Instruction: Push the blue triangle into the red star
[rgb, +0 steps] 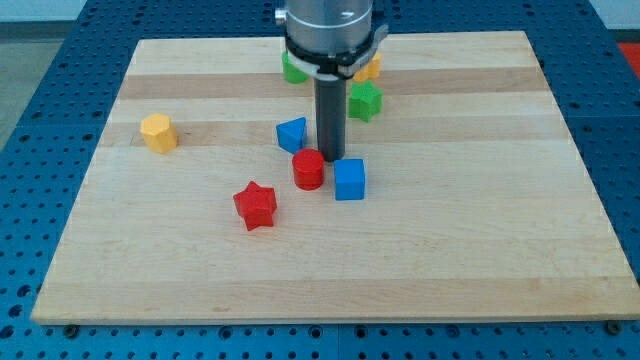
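My tip (330, 159) sits between blue triangle (292, 134) and blue cube (349, 179) — the end effector shows.

The pale wooden board (480, 250) shows lengthwise grain and a smooth, matt finish. The blue triangle block (292, 134), red star block (255, 205), red cylinder block (309, 170) and blue cube block (349, 179) look like smooth, slightly glossy plastic (no texture visible). The dark rod (330, 125) looks matt, its collar metallic grey.
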